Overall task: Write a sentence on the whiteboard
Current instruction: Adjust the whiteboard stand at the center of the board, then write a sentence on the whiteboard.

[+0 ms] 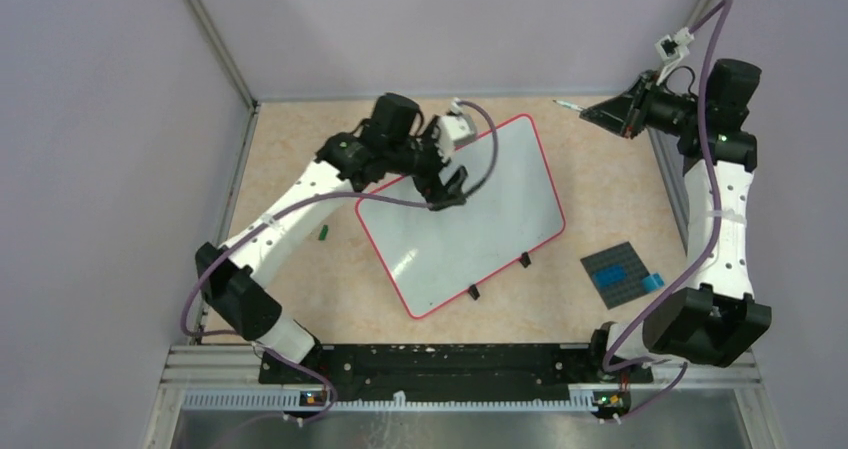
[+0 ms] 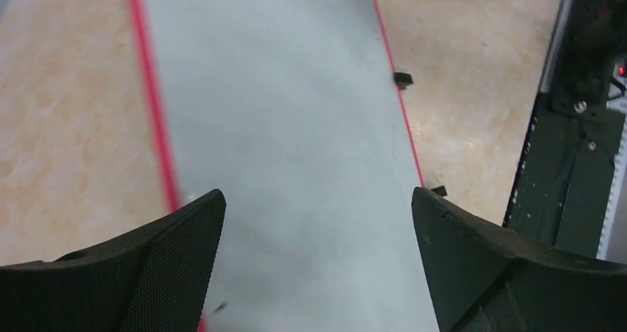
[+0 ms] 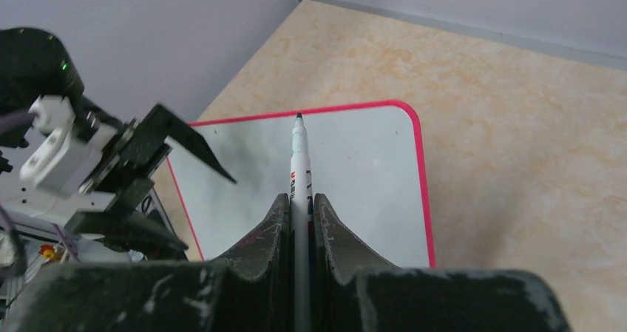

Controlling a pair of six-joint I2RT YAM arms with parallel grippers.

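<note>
**White board under my open left fingers, a pen pinched in my right**

The tan speckled table (image 1: 290, 149) lay beneath both my hands. The whiteboard (image 1: 490, 219), red-rimmed and set at a slant, lay flat on it directly below my left gripper (image 2: 316, 197). Its blank face filled the gap between my two pads, and its red edge ran under one fingertip. That gripper hung above the board with its jaws spread wide and nothing between them. My right gripper (image 3: 299, 199) was up off the table beyond the board's far-right corner, well apart from it. Its jaws were closed tight on a marker (image 3: 299, 151), whose uncapped dark tip stuck out ahead of my fingertips toward the board. A dark grey studded plate (image 1: 618, 272) carrying blue bricks (image 1: 607, 277) lay well behind my right fingers, near that arm's base. A small green piece (image 1: 323, 233) lay on the table behind my left fingers, just clear of the board.
</note>
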